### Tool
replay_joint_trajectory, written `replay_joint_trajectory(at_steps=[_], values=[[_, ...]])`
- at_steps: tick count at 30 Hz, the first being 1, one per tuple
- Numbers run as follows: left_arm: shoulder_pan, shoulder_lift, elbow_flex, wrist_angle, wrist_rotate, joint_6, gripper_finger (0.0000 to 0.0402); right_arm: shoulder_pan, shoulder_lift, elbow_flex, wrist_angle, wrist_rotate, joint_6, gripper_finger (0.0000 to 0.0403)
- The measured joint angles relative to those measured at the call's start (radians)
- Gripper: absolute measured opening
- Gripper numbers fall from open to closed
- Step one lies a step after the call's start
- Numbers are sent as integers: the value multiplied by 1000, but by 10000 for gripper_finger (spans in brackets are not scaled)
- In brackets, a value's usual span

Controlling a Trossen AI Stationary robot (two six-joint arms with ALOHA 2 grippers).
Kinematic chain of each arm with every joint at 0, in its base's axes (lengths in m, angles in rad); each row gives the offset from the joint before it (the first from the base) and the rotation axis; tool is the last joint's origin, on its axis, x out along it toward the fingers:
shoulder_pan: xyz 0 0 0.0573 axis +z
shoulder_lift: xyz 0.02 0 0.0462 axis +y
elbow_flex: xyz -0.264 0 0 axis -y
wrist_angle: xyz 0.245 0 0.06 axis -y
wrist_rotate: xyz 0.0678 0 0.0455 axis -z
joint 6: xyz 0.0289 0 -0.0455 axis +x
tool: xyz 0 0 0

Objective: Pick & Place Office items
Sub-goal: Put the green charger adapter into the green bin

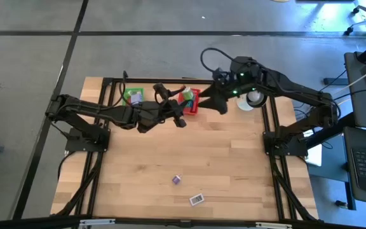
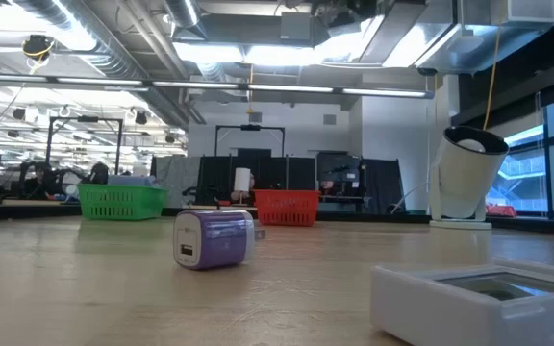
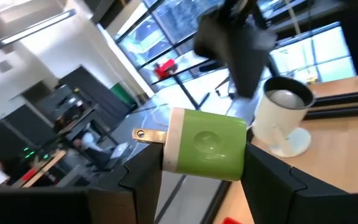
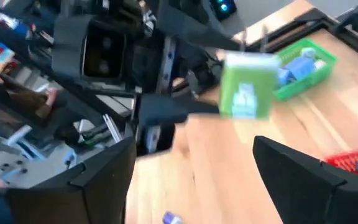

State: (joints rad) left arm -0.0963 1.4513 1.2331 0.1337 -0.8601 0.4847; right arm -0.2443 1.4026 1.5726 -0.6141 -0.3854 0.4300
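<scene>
My left gripper pinches a green-and-white plastic charger block with metal prongs, held up between its fingers. My right gripper stands spread, nothing in it, the block just ahead of its jaws. Looks like a mid-air handover.

Risks as I judge them:
- Left hold sits low on the block; a nudge could tip it out.
- The two arms crowd over the red mesh basket; the wrists could clash.

Wood table: green basket, red basket, white cup, lavender block, white piece.
</scene>
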Motion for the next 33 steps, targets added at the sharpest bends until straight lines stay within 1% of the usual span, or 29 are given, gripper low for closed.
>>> replay_joint_trajectory(at_steps=[2, 4, 5, 10, 12, 13, 17, 20, 22, 25, 28, 30, 33], values=[[-1, 0, 0, 2, -21, 0, 181, -3, -27, 0, -48, 4, -21, 326], [-2, 0, 0, 13, -23, 6, 181, -6, -52, 0, -98, 40, -46, 325], [-2, 0, 0, 22, -13, 18, 181, -7, -62, 0, -122, 64, -55, 324], [-2, -1, 0, 33, 109, 49, 181, -6, -110, 0, -223, 224, -98, 320], [-1, -1, 0, 34, 117, 49, 181, -6, -119, 0, -261, 290, -103, 320], [0, -1, 0, 34, 111, 49, 181, -6, -121, 0, -281, 323, -108, 320], [17, -1, 0, 0, 17, 6, 181, -6, -128, 0, -358, 459, -125, 320], [53, -1, 0, -132, -27, -82, 182, -6, -128, 0, -401, 533, -125, 320], [92, -1, 0, -263, -12, -188, 182, -6, -128, 0, -412, 563, -125, 320], [168, -1, 0, -479, 87, -378, 182, -6, -128, 0, -415, 587, -126, 320], [265, -1, 0, -692, 172, -519, 182, -8, -128, 0, -415, 587, -133, 320], [336, -1, 0, -826, 217, -585, 182, -10, -128, 0, -415, 588, -136, 320], [443, -1, 0, -1029, 326, -620, 182, -10, -128, 0, -415, 588, -135, 320]])
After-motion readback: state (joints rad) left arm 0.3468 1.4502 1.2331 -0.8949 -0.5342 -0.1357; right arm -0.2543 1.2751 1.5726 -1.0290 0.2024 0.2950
